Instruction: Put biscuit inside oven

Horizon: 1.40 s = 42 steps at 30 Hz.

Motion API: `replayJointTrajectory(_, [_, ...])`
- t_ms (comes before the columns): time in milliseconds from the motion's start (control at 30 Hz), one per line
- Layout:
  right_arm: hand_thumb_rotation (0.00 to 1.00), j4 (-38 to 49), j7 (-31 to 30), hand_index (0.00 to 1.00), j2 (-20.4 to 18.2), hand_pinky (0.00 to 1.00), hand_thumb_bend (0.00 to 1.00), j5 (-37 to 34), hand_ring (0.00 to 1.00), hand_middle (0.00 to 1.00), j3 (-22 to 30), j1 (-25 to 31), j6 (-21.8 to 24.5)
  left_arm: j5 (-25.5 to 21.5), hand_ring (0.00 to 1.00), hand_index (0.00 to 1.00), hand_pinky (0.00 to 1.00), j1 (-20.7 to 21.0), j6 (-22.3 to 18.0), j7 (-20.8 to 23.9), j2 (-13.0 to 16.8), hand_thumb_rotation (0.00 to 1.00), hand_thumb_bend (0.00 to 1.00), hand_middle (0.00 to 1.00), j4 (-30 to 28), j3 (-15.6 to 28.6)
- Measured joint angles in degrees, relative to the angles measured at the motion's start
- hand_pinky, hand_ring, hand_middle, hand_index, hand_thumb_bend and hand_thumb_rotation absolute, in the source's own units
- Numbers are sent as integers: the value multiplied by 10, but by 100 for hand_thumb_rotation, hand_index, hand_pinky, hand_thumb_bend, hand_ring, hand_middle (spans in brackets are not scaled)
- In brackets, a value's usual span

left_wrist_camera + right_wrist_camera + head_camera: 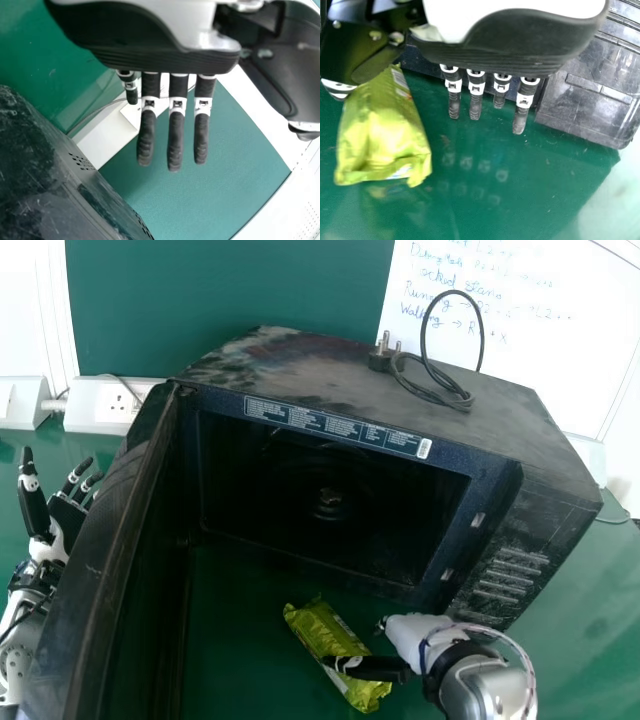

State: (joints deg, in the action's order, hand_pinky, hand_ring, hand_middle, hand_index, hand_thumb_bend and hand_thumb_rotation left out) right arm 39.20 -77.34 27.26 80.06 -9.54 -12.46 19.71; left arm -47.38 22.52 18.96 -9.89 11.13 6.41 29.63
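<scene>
Lying outside the open oven [360, 380] — the biscuit packet [318, 625], on the glossy green table [235, 640].
The packet is an oblong pillow of shiny, creased yellow-green film with a crimped end, set slantwise in front of the cavity; the right hand [408, 634] is released, its ribbed dark fingers [520, 117] straight and apart from the wrapper, its thumb [372, 668] over the packet in the head view — whether it touches, I cannot tell. The left hand [66, 518], of smooth white and black shell, is likewise released, fingers straight, beyond the swung-out door [112, 560]. Oven casing: boxy, dark, matt and dusty on top, scuffed at the button panel [507, 580]; a looped black cable [482, 335] and pronged plug [381, 358] rest on it.
</scene>
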Motion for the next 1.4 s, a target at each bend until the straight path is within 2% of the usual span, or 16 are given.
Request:
replayJointTrajectory(167, [34,-14,25,93,-5,77,100,23,91,94,-3,5,-27,0,31,49,23,-1,3,1,0,8,52,41,-5,0])
replayJointTrajectory(400, [34,-18,27,93,-32,78,100,58,91,94,-13,10,-45,0,32,49,23,-4,7,7,-3,8,52,41,-16,0])
replayJointTrajectory(600, [35,-33,27,93,-48,76,100,79,88,95,-25,2,-61,0,32,49,23,-5,8,9,-5,8,52,42,-18,-2])
replayJointTrajectory(767, [35,-52,29,93,-64,77,100,93,89,96,-31,-8,-63,1,32,49,23,-6,8,17,-6,8,52,42,-21,-6])
replayJointTrajectory(1033, [37,-73,15,94,-75,72,100,112,88,96,-45,-34,-72,0,32,49,23,-6,8,24,-7,8,52,42,-25,-9])
replayJointTrajectory(1300, [35,-70,15,95,-92,73,100,127,88,96,-46,-29,-72,0,32,49,23,-6,8,24,-10,8,52,42,-26,-10])
replayJointTrajectory(1400, [36,-64,15,96,-93,69,100,135,86,96,-50,-24,-77,0,32,49,23,-6,8,24,-11,8,52,42,-27,-10])
